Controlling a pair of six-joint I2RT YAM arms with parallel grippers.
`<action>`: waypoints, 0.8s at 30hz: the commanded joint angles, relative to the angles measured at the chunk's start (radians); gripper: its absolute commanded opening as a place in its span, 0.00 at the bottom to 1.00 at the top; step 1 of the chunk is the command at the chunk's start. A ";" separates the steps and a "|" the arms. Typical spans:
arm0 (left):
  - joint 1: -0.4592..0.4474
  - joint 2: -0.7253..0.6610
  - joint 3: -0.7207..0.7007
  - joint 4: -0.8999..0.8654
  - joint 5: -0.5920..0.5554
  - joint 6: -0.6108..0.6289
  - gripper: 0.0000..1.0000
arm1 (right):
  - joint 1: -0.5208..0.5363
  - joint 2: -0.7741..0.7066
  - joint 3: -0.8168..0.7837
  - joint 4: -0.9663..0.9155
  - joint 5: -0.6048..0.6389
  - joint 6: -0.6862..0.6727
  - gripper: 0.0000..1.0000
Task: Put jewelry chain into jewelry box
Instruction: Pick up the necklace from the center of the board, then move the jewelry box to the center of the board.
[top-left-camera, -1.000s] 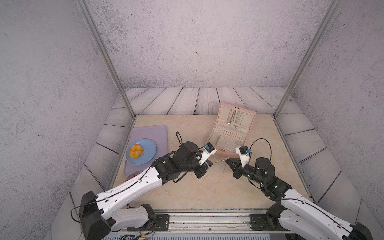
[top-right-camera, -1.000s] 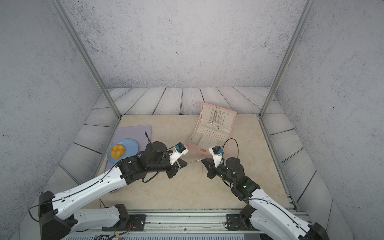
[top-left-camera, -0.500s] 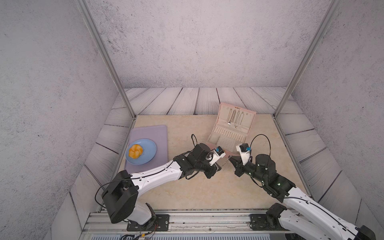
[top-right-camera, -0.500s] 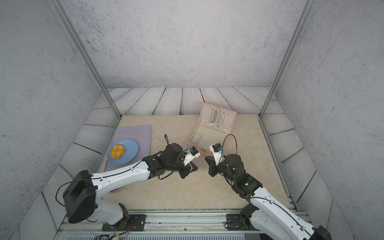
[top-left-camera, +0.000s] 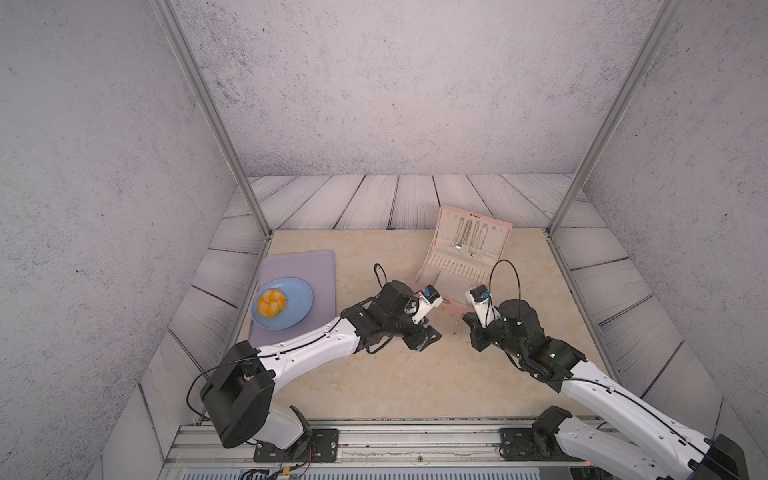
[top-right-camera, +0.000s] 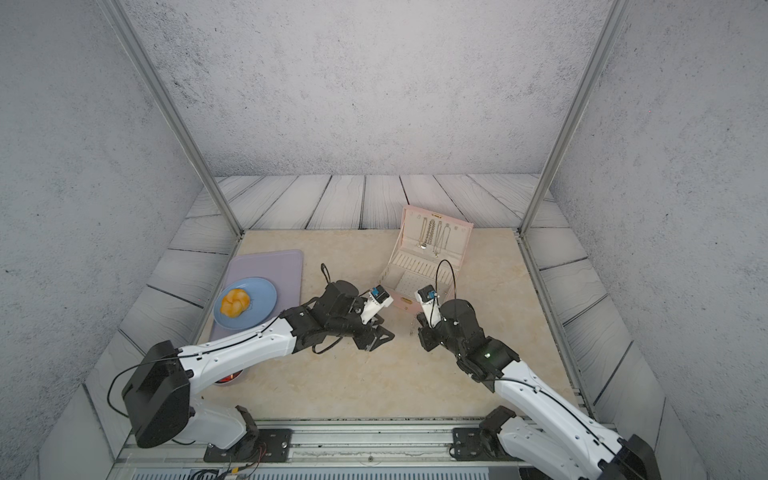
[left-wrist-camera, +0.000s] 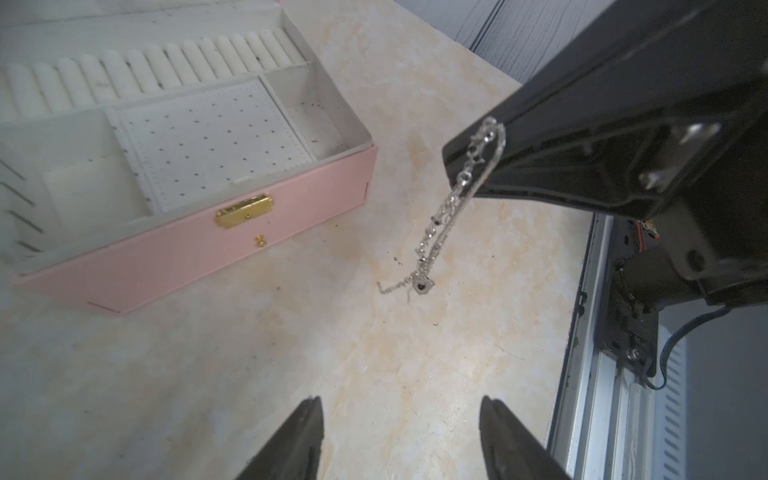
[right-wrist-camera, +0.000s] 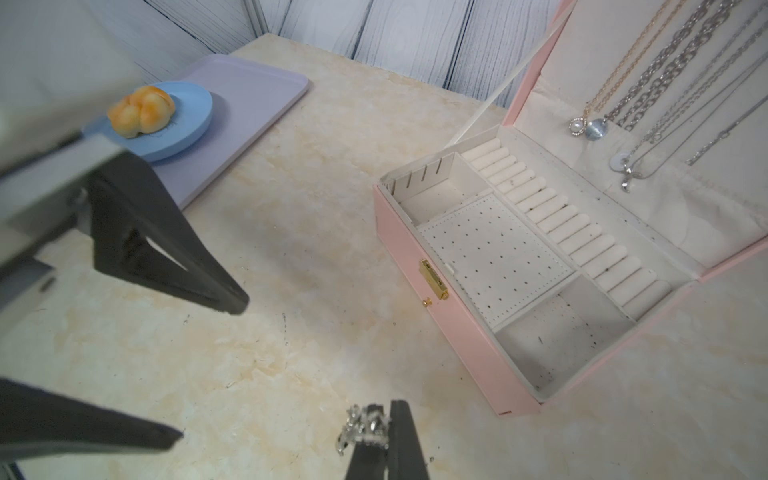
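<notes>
Released now: the left gripper (left-wrist-camera: 399, 405) has been spread apart, and the silver jewelry chain (left-wrist-camera: 446, 212) is held dangling by the clamped right gripper (right-wrist-camera: 386, 409), over the table (left-wrist-camera: 291, 374) beside the open pink jewelry box (left-wrist-camera: 174, 257).

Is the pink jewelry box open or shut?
Open. The jewelry box has its lid standing up, necklaces hang inside the lid, and the cream compartments show.

shiny metal jewelry chain (left-wrist-camera: 438, 220), matt jewelry box (left-wrist-camera: 199, 253) w/ glossy clasp (left-wrist-camera: 244, 211)
</notes>
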 joint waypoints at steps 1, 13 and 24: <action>0.086 -0.006 0.055 -0.007 -0.020 -0.040 0.66 | 0.003 0.014 0.033 -0.058 0.060 -0.036 0.00; 0.200 0.444 0.509 -0.093 -0.233 -0.039 0.68 | 0.003 0.053 0.035 -0.069 0.099 -0.054 0.00; 0.215 0.753 0.807 -0.211 -0.303 -0.041 0.65 | 0.003 0.055 0.023 -0.054 0.105 -0.057 0.00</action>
